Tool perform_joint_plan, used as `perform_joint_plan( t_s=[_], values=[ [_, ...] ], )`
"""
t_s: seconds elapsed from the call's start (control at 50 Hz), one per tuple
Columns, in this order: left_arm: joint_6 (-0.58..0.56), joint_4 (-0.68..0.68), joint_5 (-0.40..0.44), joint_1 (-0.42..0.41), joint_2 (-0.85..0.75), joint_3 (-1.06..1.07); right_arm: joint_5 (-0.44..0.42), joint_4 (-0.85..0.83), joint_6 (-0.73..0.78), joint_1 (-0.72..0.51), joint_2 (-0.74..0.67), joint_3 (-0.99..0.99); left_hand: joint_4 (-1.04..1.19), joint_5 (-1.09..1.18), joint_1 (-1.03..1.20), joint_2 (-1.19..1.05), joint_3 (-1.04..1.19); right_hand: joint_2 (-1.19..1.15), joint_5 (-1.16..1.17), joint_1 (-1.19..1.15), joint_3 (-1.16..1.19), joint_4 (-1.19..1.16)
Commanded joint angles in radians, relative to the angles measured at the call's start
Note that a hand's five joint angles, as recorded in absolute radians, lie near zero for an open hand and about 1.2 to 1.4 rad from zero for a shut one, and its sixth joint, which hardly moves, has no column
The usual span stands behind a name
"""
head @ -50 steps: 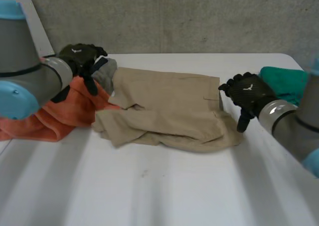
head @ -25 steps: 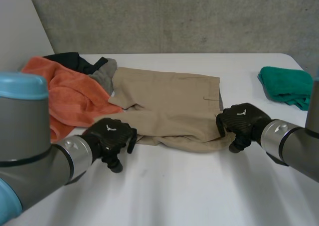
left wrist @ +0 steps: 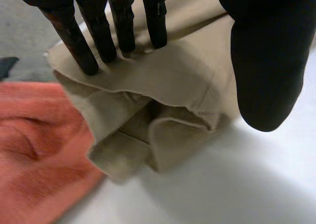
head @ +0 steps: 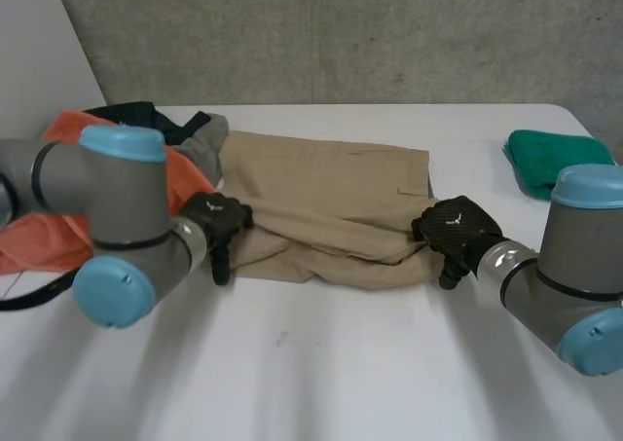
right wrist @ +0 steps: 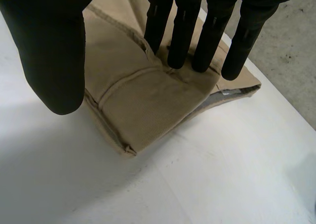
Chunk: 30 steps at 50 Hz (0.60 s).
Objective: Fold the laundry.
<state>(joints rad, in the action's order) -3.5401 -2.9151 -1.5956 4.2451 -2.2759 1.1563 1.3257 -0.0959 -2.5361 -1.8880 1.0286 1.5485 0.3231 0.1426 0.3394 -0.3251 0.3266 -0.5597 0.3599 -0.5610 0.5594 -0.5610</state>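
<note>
Head view: the beige trousers (head: 331,202) lie folded in the middle of the white table (head: 321,363), a flat, several-layered band with stitched seams and a small pocket line on the top layer. Their long axis runs across the table from the robot's left to its right, and the waist end cannot be told from the leg end.

The left hand (head: 216,217) is at the left end of the trousers, beside the orange cloth (head: 39,241). In the left wrist view its straight fingers (left wrist: 79,41) rest tips-down on the top layer, with the thumb held apart over the cloth's edge and nothing pinched. The right hand (head: 453,229) is at the near right corner. In the right wrist view its straight fingers (right wrist: 182,31) touch the top layer, with the thumb spread well aside above the table. A green cloth (head: 555,159) lies well apart at the far right.

Half a second ago the left hand was on the table in front of the near left corner; it is now up against the left end. The right hand has shifted slightly inward, and the loose near flap now looks more tucked in and compact.
</note>
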Motion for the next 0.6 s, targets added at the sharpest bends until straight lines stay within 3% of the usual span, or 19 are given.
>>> perform_joint_plan(
  t_s=[0.02, 0.34, 0.5, 0.6],
  values=[
    [-0.042, 0.059, -0.017, -0.004, -0.071, -0.182, 0.018, -0.018, -0.007, -0.005, -0.025, -0.025, 0.011, 0.017, -0.006, -0.009, 0.007, -0.044, 0.069, -0.042, 0.044, -0.042],
    [-0.077, 0.18, -0.023, -0.037, -0.191, -0.352, 0.06, -0.038, -0.012, -0.029, -0.053, -0.047, 0.143, 0.149, 0.126, -0.141, 0.139, -0.052, 0.078, -0.051, 0.053, -0.051],
    [-0.083, 0.116, -0.04, -0.04, -0.206, -0.351, 0.079, -0.05, -0.018, -0.029, -0.065, -0.059, 0.383, 0.389, 0.367, -0.381, 0.38, -0.076, 0.101, -0.074, 0.076, -0.074],
    [-0.141, 0.07, -0.052, -0.05, -0.203, -0.336, 0.095, -0.059, -0.033, -0.029, -0.068, -0.064, 0.661, 0.667, 0.645, -0.659, 0.658, -0.073, 0.098, -0.072, 0.073, -0.072]
  ],
)
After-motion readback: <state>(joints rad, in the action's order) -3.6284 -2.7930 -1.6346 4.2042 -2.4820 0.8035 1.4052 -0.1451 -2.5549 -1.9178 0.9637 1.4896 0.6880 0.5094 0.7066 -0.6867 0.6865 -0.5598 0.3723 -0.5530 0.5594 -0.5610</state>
